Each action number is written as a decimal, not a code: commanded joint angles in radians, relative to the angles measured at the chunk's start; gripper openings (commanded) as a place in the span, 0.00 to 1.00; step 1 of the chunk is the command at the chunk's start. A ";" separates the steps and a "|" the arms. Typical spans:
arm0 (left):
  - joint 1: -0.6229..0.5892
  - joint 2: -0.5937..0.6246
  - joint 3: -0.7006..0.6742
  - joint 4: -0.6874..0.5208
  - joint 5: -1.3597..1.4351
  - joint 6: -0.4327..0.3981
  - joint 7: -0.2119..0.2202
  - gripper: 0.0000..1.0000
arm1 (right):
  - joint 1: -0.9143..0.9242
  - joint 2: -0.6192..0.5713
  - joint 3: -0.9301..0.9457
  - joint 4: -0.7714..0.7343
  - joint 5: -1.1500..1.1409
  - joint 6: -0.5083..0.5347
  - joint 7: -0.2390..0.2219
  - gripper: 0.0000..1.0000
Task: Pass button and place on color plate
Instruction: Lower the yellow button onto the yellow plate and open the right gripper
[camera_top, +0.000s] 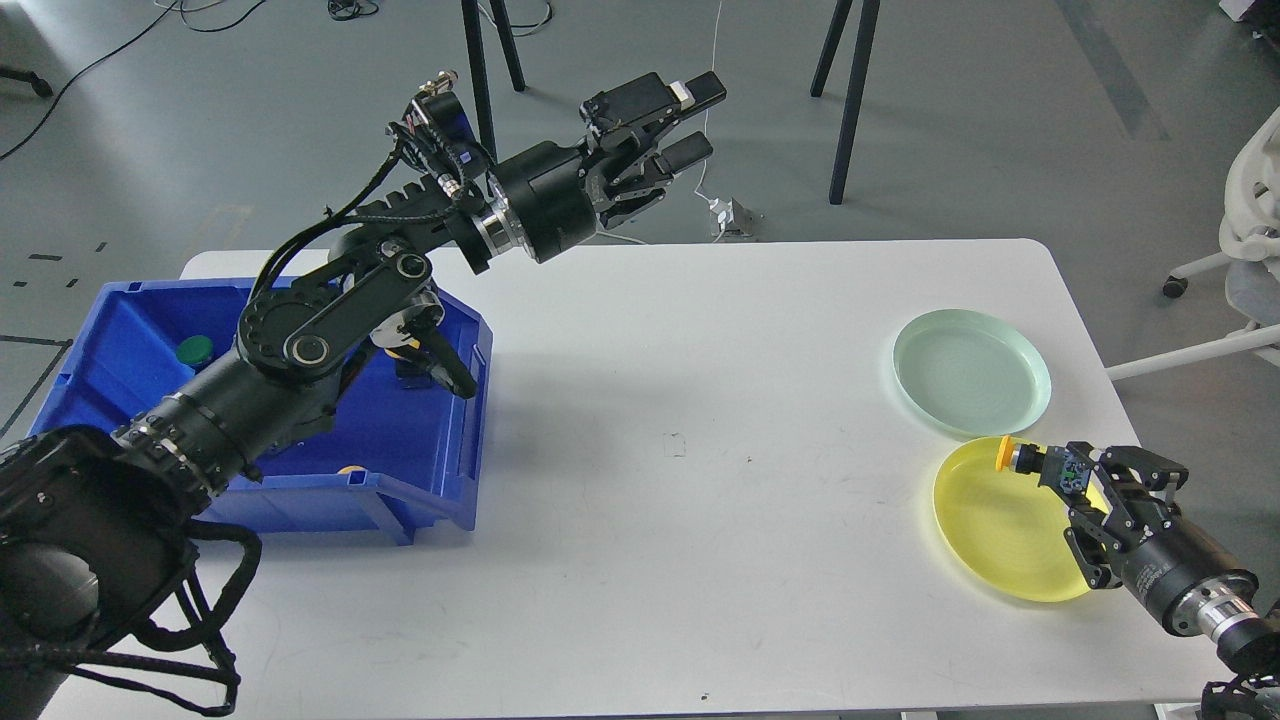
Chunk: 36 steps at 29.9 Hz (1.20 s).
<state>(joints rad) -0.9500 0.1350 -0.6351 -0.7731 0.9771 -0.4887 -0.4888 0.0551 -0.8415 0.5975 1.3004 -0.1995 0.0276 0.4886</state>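
My right gripper (1062, 474) is shut on a yellow-capped button (1008, 455) and holds it over the far edge of the yellow plate (1000, 540) at the table's right front. The pale green plate (970, 372) lies just behind it, bare. My left gripper (690, 122) is open and empty, raised high beyond the table's far edge, above the middle. A blue bin (130, 340) at the left holds a green button (195, 350) and other buttons partly hidden by my left arm.
The white table (680, 470) stretches between the bin and the plates. Black stand legs (850, 90) rise from the floor behind the table. A white chair (1250, 210) stands off the table's right side.
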 joint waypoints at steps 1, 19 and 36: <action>0.001 0.000 -0.001 0.000 0.000 0.000 0.000 0.78 | -0.011 0.005 -0.005 -0.021 0.000 0.000 0.000 0.27; 0.001 0.000 0.002 0.000 -0.018 0.000 0.000 0.78 | -0.020 0.084 -0.005 -0.127 0.003 0.002 0.000 0.39; 0.001 0.000 0.000 0.000 -0.020 0.000 0.000 0.79 | -0.017 0.087 0.002 -0.107 0.006 0.005 0.000 0.44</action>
<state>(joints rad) -0.9495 0.1350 -0.6351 -0.7731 0.9575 -0.4887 -0.4887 0.0381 -0.7557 0.5995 1.1874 -0.1934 0.0316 0.4887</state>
